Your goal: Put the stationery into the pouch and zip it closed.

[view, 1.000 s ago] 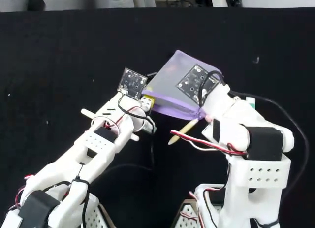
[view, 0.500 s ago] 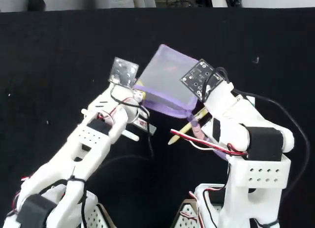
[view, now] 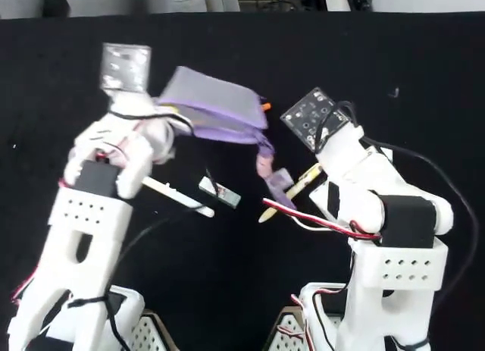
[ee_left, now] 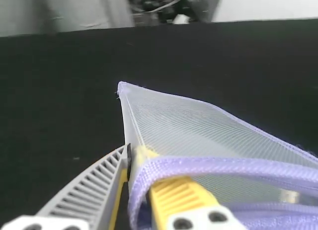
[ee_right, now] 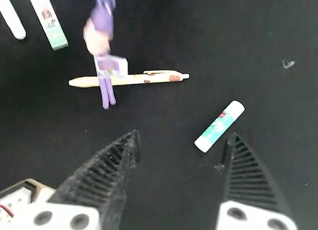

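Observation:
My left gripper (ee_left: 131,158) is shut on the edge of the purple mesh pouch (ee_left: 198,130) and holds it in the air. In the high view the pouch (view: 216,108) hangs at the upper left of centre. Its zip-pull charm (view: 269,173) dangles below its right end. My right gripper (ee_right: 183,136) stands open above the table with nothing between its fingers. Beyond it hangs the charm (ee_right: 102,36), over a cream pen (ee_right: 144,79). A glue stick (ee_right: 218,126) lies near one fingertip. A white pen (view: 178,195) and a small green-labelled stick (view: 220,192) lie on the black table.
The black cloth (view: 424,78) covers the whole table. The two arm bases (view: 394,290) stand at the near edge. The cream pen (view: 292,192) lies just in front of the right arm. A small orange tip (view: 265,106) shows at the pouch's right end.
The left arm has swung up and to the left, carrying the pouch with it. The pouch has come away from the right gripper, and its charm now dangles free.

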You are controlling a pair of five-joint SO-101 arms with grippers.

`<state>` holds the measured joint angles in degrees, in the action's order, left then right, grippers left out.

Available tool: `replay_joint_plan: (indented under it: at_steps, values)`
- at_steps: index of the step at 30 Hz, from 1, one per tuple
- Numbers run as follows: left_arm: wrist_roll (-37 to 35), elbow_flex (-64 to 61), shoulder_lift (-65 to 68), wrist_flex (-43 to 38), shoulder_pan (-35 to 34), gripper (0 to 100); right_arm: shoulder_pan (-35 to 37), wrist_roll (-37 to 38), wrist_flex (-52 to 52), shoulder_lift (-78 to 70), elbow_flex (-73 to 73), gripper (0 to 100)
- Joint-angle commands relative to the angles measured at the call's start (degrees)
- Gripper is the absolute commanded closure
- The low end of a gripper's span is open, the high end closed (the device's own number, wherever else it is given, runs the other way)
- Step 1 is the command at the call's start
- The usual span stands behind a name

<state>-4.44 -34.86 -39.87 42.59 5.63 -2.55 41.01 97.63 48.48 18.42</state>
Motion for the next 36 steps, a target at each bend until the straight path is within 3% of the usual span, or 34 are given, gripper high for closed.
replay_joint_plan:
  at_steps: [1,11,22,36]
  values:
    - [-0.4,8.0,-2.3,3.9,-5.7,97,-0.1,-5.3,-1.3,1.5,-4.7,73.3]
    - [-0.4,17.3,-2.4,14.9,-13.7,97,-0.1,-23.9,-2.2,-0.2,-5.3,73.6]
    - [2.4,13.8,-2.4,15.0,-22.0,97,0.0,-39.1,-1.8,-26.2,-11.6,73.6]
    - [2.0,9.4,-2.3,14.9,-22.4,97,-0.4,-55.5,-2.2,-52.2,-18.2,73.7]
